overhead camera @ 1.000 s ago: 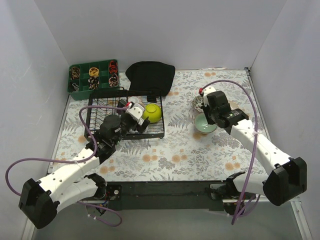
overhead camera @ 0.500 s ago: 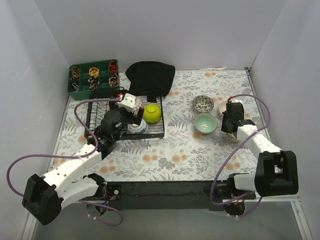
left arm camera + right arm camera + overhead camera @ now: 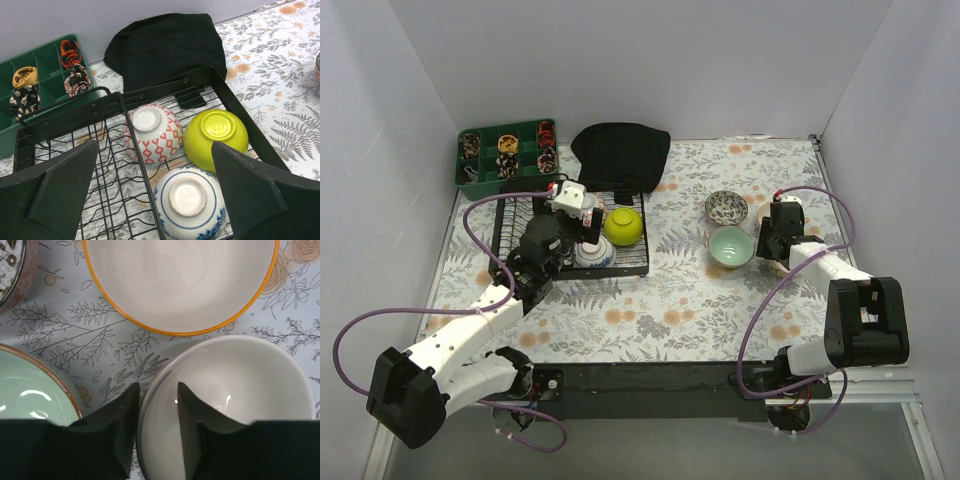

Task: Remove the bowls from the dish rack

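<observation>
At bottom centre the right gripper (image 3: 158, 392) straddles the white bowl's rim, its fingers opening. The left gripper (image 3: 154, 150), fingers apart, hovers over the rack (image 3: 65, 120).

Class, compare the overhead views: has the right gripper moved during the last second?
Yes. The right gripper moved rightward, from above the mint bowl to beside its right edge.
</observation>
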Robot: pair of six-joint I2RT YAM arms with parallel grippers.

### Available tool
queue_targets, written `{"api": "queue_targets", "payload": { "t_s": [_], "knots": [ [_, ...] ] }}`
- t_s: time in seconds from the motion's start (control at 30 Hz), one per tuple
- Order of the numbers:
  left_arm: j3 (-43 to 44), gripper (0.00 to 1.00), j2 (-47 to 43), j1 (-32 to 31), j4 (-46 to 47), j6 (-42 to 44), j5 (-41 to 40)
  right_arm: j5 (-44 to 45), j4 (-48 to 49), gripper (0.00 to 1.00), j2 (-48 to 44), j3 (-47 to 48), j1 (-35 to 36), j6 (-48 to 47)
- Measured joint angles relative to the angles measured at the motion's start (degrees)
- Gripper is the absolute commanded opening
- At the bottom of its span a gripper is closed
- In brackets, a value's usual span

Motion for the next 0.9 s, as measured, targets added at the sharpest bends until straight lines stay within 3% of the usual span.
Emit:
{"api": "queue_targets", "payload": {
  "t_s": [0.2,0.4,0.63,0.9],
  "knots": [
    [0.02,0.98,0.09,0.00,-0.13,-0.39,0.17,-1.86,0.79,0.72,-1.70,0.00,0.02,-0.26],
    [0.46,0.98,2.38,0.00,-1.66,-1.70,1.14,-3.67,0.87,0.84,-10.03,0.00,0.00,-0.09],
    [2.93,0.98,5.95,0.00,-4.81,-4.85,4.00,-9.75,1.05,0.87,-18.88,0.00,1.14,-0.33],
    [10.82,0.98,15.39,0.00,-10.54,-11.87,7.72,-17.79,2.01,0.87,-27.50,-1.25,7.65,-0.31]
  ]
}}
